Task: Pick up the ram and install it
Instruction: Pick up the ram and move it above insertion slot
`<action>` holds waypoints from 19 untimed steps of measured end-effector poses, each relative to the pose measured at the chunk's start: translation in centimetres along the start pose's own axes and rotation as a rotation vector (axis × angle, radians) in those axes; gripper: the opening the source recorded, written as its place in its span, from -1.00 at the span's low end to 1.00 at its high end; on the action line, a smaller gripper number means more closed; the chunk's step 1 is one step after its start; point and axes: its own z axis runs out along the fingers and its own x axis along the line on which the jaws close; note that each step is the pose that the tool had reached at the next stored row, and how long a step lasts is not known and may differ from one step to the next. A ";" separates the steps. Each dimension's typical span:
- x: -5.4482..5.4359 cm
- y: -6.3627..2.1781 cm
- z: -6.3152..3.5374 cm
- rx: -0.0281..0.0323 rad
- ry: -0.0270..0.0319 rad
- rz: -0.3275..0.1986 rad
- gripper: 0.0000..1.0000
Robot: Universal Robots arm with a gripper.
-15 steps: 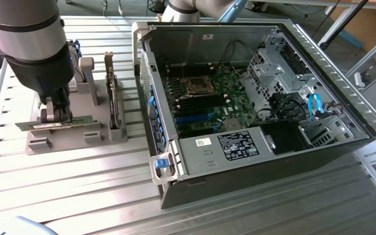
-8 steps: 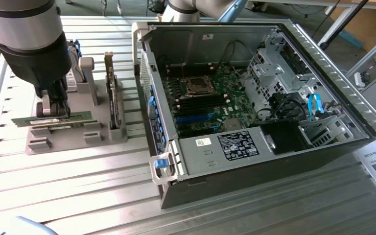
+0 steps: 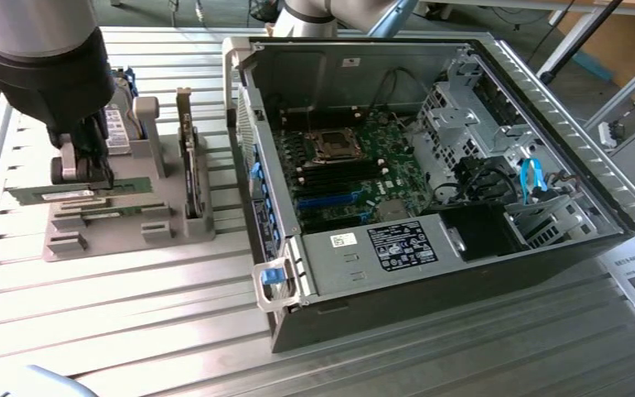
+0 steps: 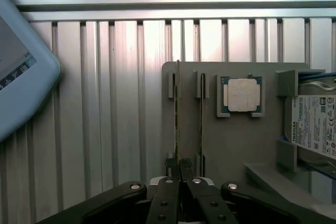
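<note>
The ram (image 3: 40, 196) is a thin green stick with a white label, held on edge above the grey holder (image 3: 130, 236) at the exterior view's left. In the wrist view the ram (image 4: 178, 108) shows edge-on as a thin line running along the holder (image 4: 231, 145). My gripper (image 3: 83, 182) hangs straight over it, and its black fingers (image 4: 168, 195) are shut on the ram's middle. A second thin stick (image 4: 202, 114) stands parallel beside it, untouched. The ram is lifted above the holder's slots.
The open computer case (image 3: 329, 66) lies at the exterior view's right with its motherboard (image 3: 346, 178) exposed. On the holder are a silver processor chip (image 4: 240, 95), a hard drive (image 4: 315, 124) and an upright expansion card (image 3: 189, 165). A pale blue device (image 4: 21, 72) lies on the slatted table.
</note>
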 end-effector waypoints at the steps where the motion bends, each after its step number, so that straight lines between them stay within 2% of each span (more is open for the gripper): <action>1: 0.0 0.01 -0.30 0.0001 0.0008 0.000 -0.76; 19: -0.1 0.20 -4.59 0.0003 0.0159 0.001 -0.76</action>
